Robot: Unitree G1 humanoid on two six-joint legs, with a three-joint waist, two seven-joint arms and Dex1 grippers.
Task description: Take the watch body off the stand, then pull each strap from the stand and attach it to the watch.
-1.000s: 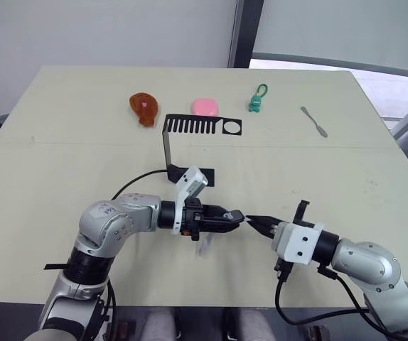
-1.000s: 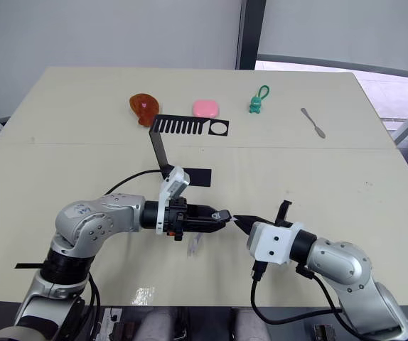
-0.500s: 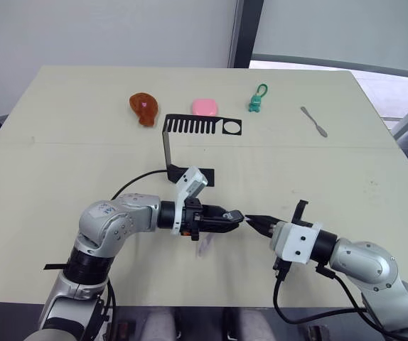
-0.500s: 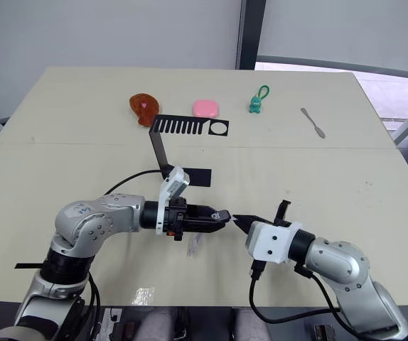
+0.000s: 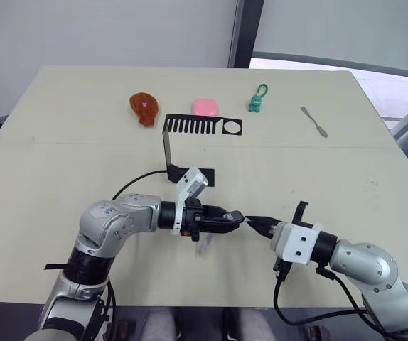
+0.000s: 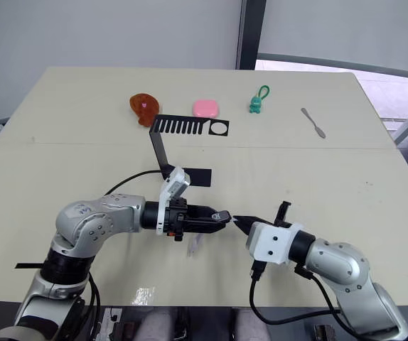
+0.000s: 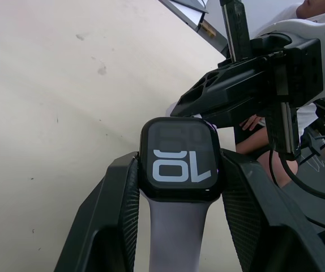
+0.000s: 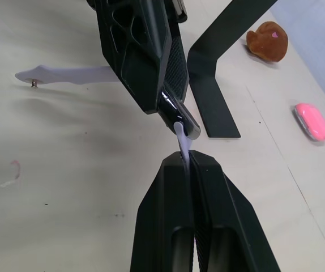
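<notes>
Left hand (image 7: 179, 187) clamps the black watch body (image 7: 179, 160), one lavender strap (image 8: 66, 75) hanging attached; right hand (image 8: 186, 164) pinches the second strap (image 8: 181, 137) against the watch's edge.

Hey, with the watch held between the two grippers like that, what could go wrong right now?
The right gripper pinches only the tip of the second strap at the edge of the watch body, so the soft strap may buckle or miss its slot.

The left gripper grips the watch body by its sides; a push could twist it loose.

The attached strap hangs below the left gripper and might snag.
</notes>
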